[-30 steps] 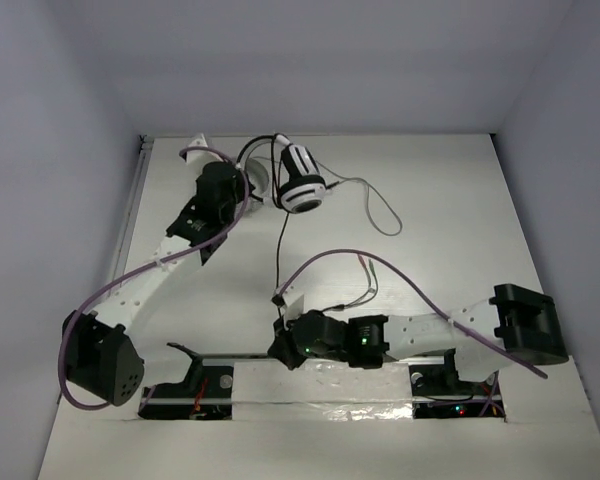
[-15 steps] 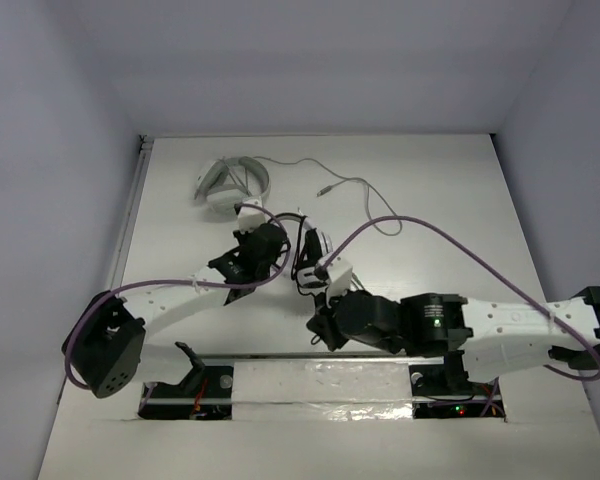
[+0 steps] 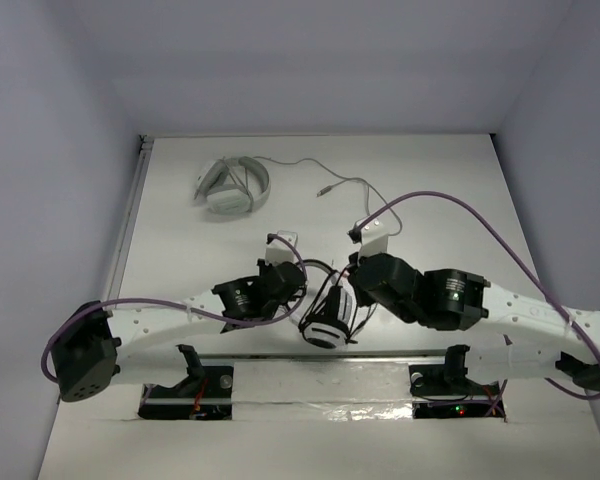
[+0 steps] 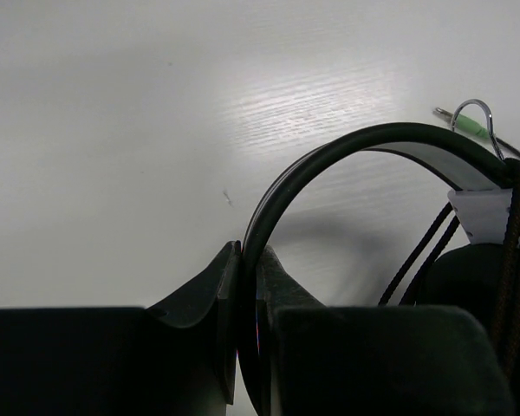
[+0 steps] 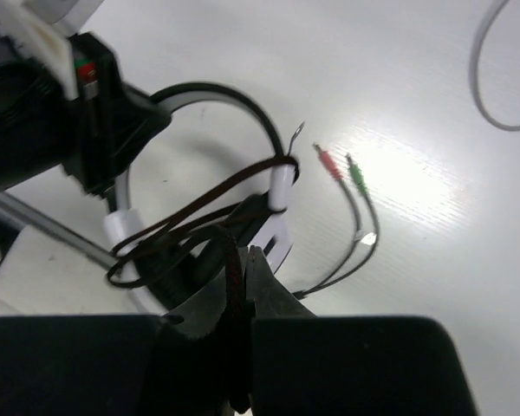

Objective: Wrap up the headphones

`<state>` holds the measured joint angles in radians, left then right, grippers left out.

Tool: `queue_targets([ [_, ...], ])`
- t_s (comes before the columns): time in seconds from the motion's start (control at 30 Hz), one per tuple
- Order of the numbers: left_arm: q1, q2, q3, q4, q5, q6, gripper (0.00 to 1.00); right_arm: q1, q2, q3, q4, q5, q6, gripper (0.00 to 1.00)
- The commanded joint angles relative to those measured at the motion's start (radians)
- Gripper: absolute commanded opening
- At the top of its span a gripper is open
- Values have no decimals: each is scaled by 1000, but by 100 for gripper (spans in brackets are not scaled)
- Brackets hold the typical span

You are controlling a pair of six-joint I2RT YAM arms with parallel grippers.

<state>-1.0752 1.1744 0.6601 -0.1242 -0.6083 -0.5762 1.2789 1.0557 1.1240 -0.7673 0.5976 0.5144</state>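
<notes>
Left gripper [image 4: 241, 290] clamps the headphones [image 3: 324, 327] by their thin black headband [image 4: 373, 133] near the front edge of the table [image 3: 450, 200] between both arms, while the right gripper [image 5: 240, 264] is closed on what looks like their black cable [image 5: 199, 212], loops of which cross the band.

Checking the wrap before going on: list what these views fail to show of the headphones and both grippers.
Left wrist view: the left gripper clamps the headband of the headphones; its finger and the right edge hide most of the earcups.
Right wrist view: the right gripper pinches the cable; its fingers cover the earcups, and the turns cannot be counted.
Top view: both grippers' fingertips lie under their wrists.
</notes>
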Motion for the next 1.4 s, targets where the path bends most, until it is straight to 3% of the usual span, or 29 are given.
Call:
queue_targets([
  [0.0, -11, -71, -7, 41, 100, 10, 0, -36, 32, -13, 57, 45, -74, 0],
  [0.07, -11, -94, -22, 89, 201, 63, 0, -58, 43, -19, 78, 76, -91, 0],
  [0.3, -11, -212, -13, 66, 327, 108, 0, -142, 18, -96, 147, 152, -77, 0],
  [0.6, 153, -320, 103, 104, 573, 116, 0, -156, -54, -162, 230, 171, 42, 0],
  [0.73, 153, -277, 261, -87, 327, 182, 0, -156, -74, -124, 220, 154, 49, 0],
  [0.87, 153, -295, 300, -121, 361, 255, 0, -168, -109, -81, 203, 155, 7, 0],
  [0.97, 153, -294, 345, -213, 233, 289, 0, -177, -82, -59, 142, 163, 9, 5],
  [1.07, 153, -288, 383, -264, 214, 346, 0, -203, -88, -69, 172, 130, -17, 13],
  [1.17, 153, -269, 415, -323, 122, 381, 0, -213, -77, -56, 165, 128, -22, 14],
  [1.2, 153, -271, 417, -324, 136, 389, 0, -213, -80, -52, 171, 122, -25, 14],
  [1.37, 153, -295, 378, -238, 493, 411, 0, -247, -30, -30, 218, 105, -71, 14],
])
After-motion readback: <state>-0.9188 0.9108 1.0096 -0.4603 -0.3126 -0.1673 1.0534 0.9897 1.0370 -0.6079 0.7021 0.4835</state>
